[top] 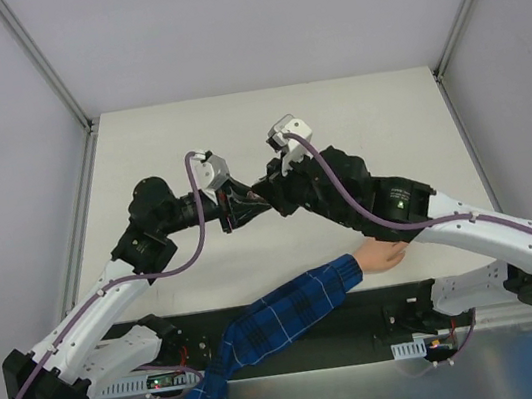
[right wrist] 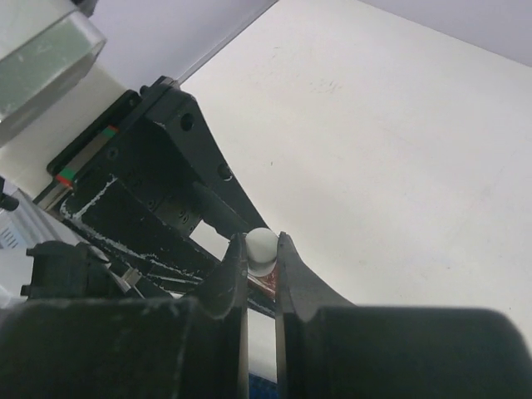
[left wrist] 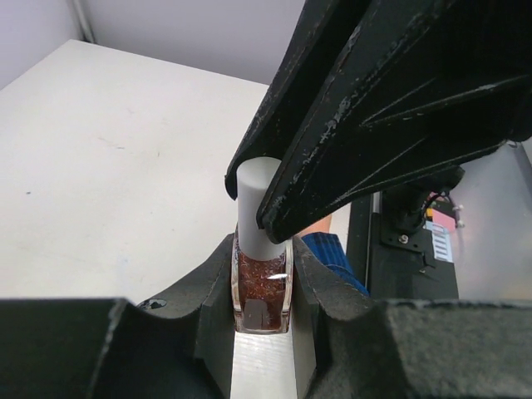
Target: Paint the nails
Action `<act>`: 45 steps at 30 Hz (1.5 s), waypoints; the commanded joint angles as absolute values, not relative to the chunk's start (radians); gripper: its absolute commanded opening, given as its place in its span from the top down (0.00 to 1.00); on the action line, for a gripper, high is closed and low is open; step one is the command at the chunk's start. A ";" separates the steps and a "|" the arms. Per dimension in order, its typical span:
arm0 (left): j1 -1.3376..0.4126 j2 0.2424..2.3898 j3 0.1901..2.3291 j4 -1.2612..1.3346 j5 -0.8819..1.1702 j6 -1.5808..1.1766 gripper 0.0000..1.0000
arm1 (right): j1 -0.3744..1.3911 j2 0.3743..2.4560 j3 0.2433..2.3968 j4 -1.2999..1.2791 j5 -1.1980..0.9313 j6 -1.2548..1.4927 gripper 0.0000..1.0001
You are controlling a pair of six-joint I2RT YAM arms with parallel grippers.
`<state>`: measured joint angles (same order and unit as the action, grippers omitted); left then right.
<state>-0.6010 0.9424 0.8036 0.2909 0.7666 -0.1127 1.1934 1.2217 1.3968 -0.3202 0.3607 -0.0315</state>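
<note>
Nails were too small to make out; their peach hand (top: 381, 255) lay at the near edge of the table (top: 235, 133), partly under my right arm, well apart from both grippers. My left gripper (left wrist: 262, 293) clamped the red bottle (left wrist: 262, 287); my right gripper (right wrist: 260, 249) pinched its white cap (left wrist: 259, 208).

Reddish bottle (left wrist: 263, 291), white cap (left wrist: 252, 208), pale table (left wrist: 108, 166)

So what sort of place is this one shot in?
Likely a lab robot cell: bare white table, metal frame posts, plain grey walls, left arm and right arm bolted at its near edge.
</note>
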 commanded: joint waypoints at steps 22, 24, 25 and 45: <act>-0.592 0.785 0.778 0.288 0.402 -0.020 0.22 | 0.804 1.365 0.868 0.294 0.663 -0.028 1.00; -0.594 0.792 0.775 0.298 0.391 -0.025 0.21 | 0.763 1.414 0.853 0.333 0.631 -0.011 1.00; -0.594 0.793 0.772 0.299 0.388 -0.026 0.21 | 0.753 1.439 0.860 0.344 0.626 -0.005 1.00; -0.594 0.798 0.770 0.298 0.374 -0.046 0.20 | 0.696 1.704 0.911 0.384 0.543 0.090 0.79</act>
